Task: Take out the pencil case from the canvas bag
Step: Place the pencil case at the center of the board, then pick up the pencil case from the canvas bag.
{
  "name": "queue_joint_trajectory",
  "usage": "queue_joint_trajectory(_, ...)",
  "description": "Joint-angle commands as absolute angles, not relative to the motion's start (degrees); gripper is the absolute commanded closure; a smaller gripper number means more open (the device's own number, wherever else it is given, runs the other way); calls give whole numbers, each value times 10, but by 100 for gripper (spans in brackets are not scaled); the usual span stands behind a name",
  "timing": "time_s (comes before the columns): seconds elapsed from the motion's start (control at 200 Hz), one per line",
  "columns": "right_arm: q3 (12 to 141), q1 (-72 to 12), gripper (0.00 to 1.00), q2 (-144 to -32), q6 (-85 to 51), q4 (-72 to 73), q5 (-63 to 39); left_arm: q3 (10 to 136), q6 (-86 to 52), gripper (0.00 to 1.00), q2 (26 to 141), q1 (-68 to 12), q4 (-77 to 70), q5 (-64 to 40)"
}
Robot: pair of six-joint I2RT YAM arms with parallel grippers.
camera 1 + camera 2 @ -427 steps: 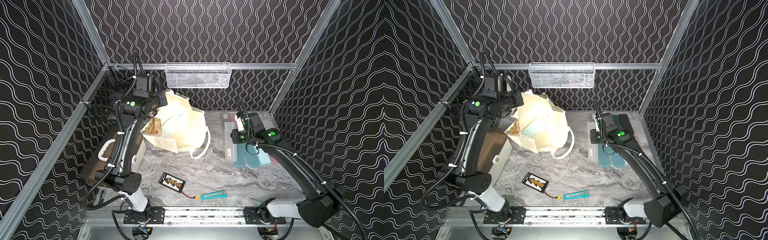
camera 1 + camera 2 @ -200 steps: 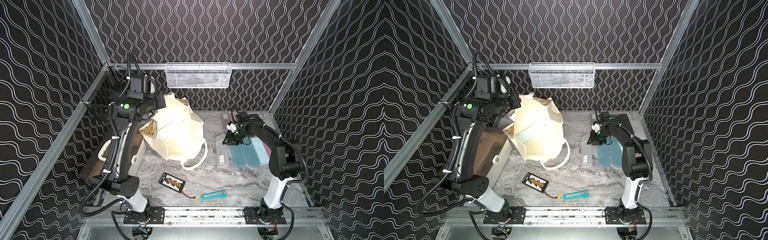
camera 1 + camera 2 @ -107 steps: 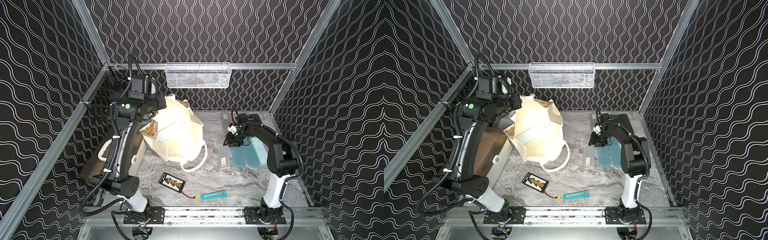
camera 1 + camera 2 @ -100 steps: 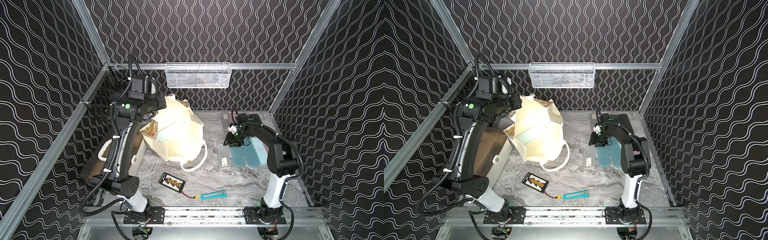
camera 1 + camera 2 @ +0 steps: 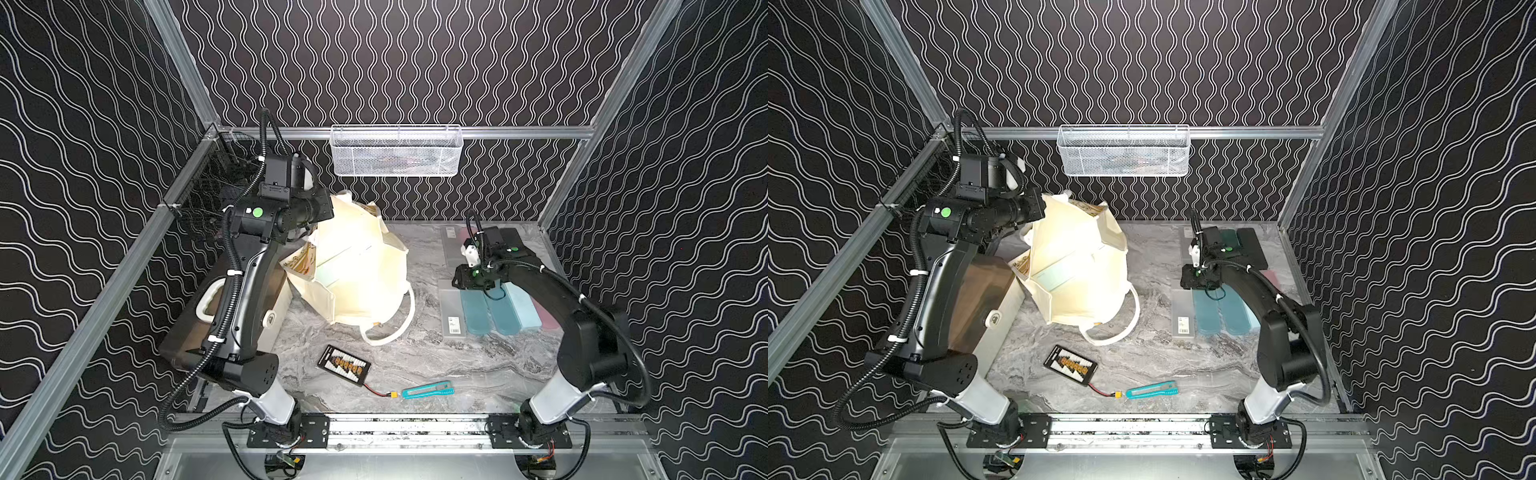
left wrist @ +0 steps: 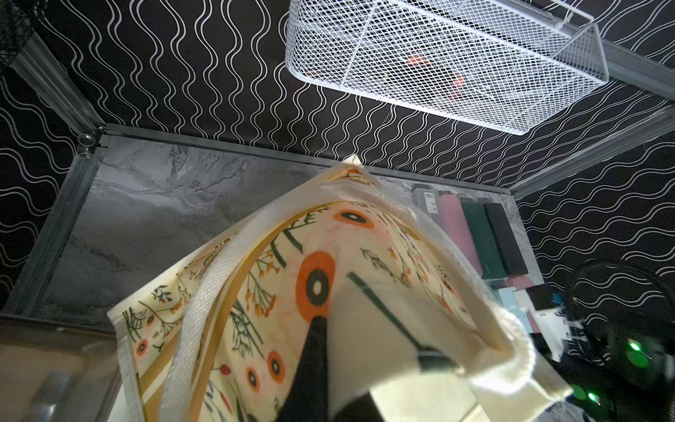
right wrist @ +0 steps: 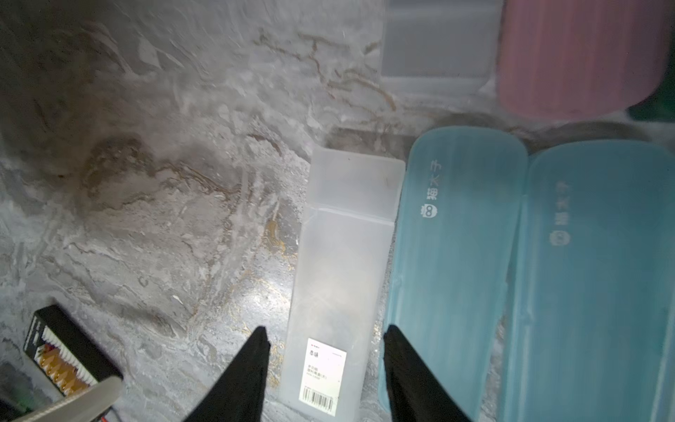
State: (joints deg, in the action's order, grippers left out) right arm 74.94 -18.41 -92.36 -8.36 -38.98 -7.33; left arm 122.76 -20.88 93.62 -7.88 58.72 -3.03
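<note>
- Canvas bag (image 6: 328, 255) cloth is pinched tight in the left gripper (image 6: 365, 343). The jaws are together on the rim fabric: one black finger (image 6: 314, 350) is plain to see, its partner mostly buried under a fold.
- In both top views that grip is hidden behind the wrist. The bag (image 5: 357, 270) (image 5: 1075, 266) hangs bunched at the left rear of the marble table (image 5: 436, 365), mouth gaping up toward the camera, one loop handle (image 5: 384, 340) trailing on the marble.
- Something pale green and flat (image 5: 1054, 272) shows inside the mouth, too washed out to name.
- Over to the right gripper (image 7: 327, 329): its jaws are apart, the fingers still well above the frosted pencil case (image 7: 343, 255).
- That case lies flat on the marble, out of the bag and well apart from it. The fingers don't touch its sides yet.
- Just beside it are two teal cases (image 7: 449, 255). A pink case (image 7: 577, 54) lies beyond, blurred and cut off at the frame edge.
- Toward the front sit a black connector board (image 5: 344, 365) and a teal cutter (image 5: 428, 390).
</note>
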Motion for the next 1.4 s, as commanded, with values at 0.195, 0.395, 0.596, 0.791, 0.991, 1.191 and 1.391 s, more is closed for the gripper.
queue_joint_trajectory(0.195, 722, -337, 49, -772, -84, -221, 91, 1188, -222, 100, 945, -108, 485, -115)
queue_joint_trajectory(0.395, 717, -438, 53, -713, -22, -164, 109, 1163, -228, 100, 962, -142, 454, -116)
queue_joint_trajectory(0.596, 717, -535, 60, -708, 26, -157, 123, 1133, -234, 100, 970, -158, 427, -105)
queue_joint_trajectory(0.791, 724, -567, 66, -776, 7, -176, 135, 1129, -238, 100, 978, -168, 426, -98)
queue_joint_trajectory(0.991, 722, -569, 68, -869, -21, -175, 159, 1136, -237, 100, 981, -175, 433, -98)
queue_joint_trajectory(1.191, 719, -565, 71, -943, -65, -151, 182, 1140, -239, 100, 975, -177, 435, -99)
queue_joint_trajectory(1.391, 767, -545, 71, -1021, -144, -176, 188, 1159, -236, 100, 974, -178, 450, -103)
